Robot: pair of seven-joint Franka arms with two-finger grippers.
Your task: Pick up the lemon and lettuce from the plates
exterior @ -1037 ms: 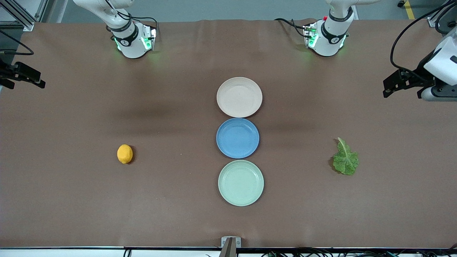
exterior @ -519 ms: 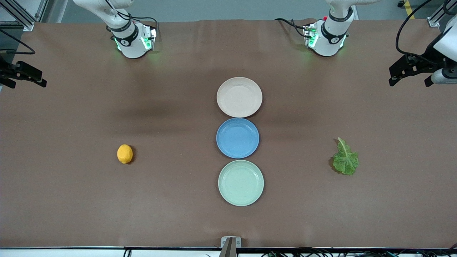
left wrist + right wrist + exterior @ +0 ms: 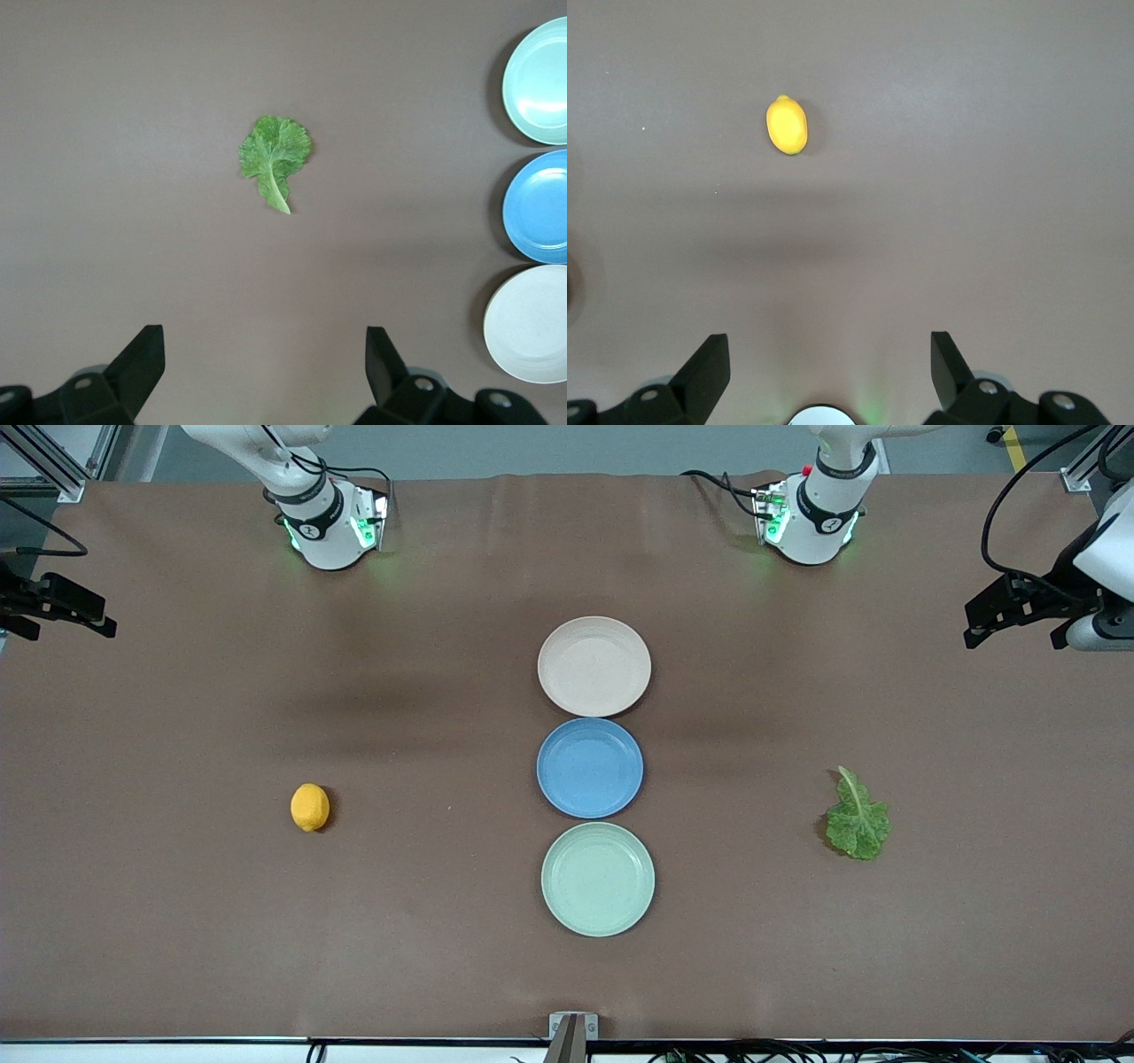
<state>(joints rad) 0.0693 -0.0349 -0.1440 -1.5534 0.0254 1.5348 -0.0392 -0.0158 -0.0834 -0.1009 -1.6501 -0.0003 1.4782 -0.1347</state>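
Note:
The lemon [image 3: 310, 807] lies on the bare table toward the right arm's end; it also shows in the right wrist view [image 3: 787, 125]. The lettuce [image 3: 857, 820] lies on the table toward the left arm's end, also in the left wrist view [image 3: 275, 158]. The beige-pink plate [image 3: 594, 666] and the mint green plate [image 3: 598, 879] stand empty mid-table. My left gripper [image 3: 1016, 636] [image 3: 263, 354] is open and empty, high over the table's left-arm end. My right gripper [image 3: 66, 631] [image 3: 830, 359] is open and empty, high over the right-arm end.
An empty blue plate [image 3: 590, 768] sits between the two task plates, the three in a line mid-table. The three plates show at the edge of the left wrist view [image 3: 540, 208]. The arm bases [image 3: 323, 522] [image 3: 815, 514] stand along the table's edge farthest from the front camera.
My left gripper has drawn away from the lettuce toward the left arm's end of the table and risen. The right gripper barely shifted. Lemon, lettuce and plates have not moved.

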